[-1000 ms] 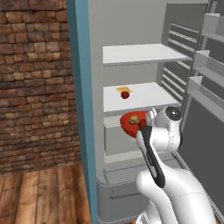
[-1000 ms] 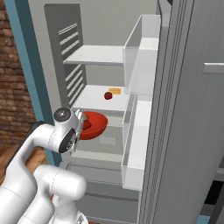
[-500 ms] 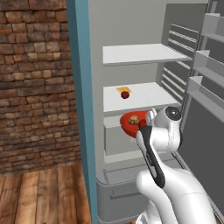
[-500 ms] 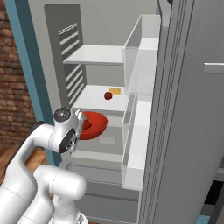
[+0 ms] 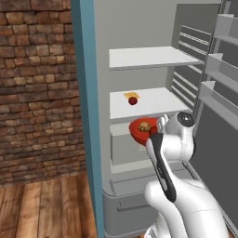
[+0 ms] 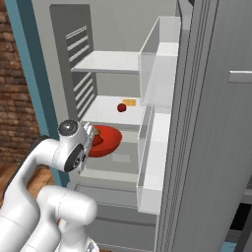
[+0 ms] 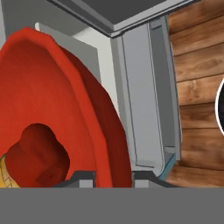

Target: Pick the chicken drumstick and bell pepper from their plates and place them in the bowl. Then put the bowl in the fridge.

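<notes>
We have the gripper clamped on the rim of the bowl, one finger inside the wall and one outside; pinching the rim lets us carry the whole dish without touching what lies in it. In the hand view the bell pepper sits deep in the bowl, and a sliver of golden-yellow at the left edge is probably the chicken drumstick, though too little shows to be sure; in the left base view a brownish lump rests in the bowl beside something red. Both base views place the bowl at the open front of the fridge, just below the middle shelf and level with the compartment under it; we cannot tell whether its base touches a shelf yet, so we judge it is held, not set down. The arm reaches in from below so that the bowl stays level and the food does not roll out. On the middle shelf lie a small red round thing and a flat yellow piece just behind it, well clear of the bowl. Against the frames from a second and half a second ago we see a slight shift of arm and bowl; the shelf items stand exactly as they did, so we seem to be moving slowly mid-insertion.
</notes>
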Available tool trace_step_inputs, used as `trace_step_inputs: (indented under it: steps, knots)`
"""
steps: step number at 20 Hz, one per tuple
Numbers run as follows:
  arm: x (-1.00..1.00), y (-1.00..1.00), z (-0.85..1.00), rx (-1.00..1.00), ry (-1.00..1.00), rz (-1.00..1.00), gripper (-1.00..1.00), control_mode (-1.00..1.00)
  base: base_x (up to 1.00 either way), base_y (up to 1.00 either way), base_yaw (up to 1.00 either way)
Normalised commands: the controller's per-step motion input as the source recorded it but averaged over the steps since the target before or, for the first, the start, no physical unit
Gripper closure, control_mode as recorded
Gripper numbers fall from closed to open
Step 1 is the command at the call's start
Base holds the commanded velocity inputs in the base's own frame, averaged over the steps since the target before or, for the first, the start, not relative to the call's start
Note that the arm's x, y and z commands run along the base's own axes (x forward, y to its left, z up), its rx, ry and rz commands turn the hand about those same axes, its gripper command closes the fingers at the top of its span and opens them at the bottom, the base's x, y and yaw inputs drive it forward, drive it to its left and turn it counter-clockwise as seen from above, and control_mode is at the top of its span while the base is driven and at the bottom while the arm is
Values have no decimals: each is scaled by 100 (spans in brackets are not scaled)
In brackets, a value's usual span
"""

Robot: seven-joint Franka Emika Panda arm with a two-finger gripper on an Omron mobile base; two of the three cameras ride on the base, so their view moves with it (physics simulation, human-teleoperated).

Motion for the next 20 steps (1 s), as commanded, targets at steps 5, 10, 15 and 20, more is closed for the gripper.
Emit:
trace_step_inputs:
  steps: [5, 10, 15, 20]
  knots:
    - [-8, -13, 46, 1, -1, -8, 100, -100, 0, 0, 0]
    - [24, -17, 27, 0, -9, 0, 100, -100, 0, 0, 0]
    - [59, -19, 10, 0, -1, 1, 100, -100, 0, 0, 0]
    - [76, -16, 10, 0, 0, 0, 100, -100, 0, 0, 0]
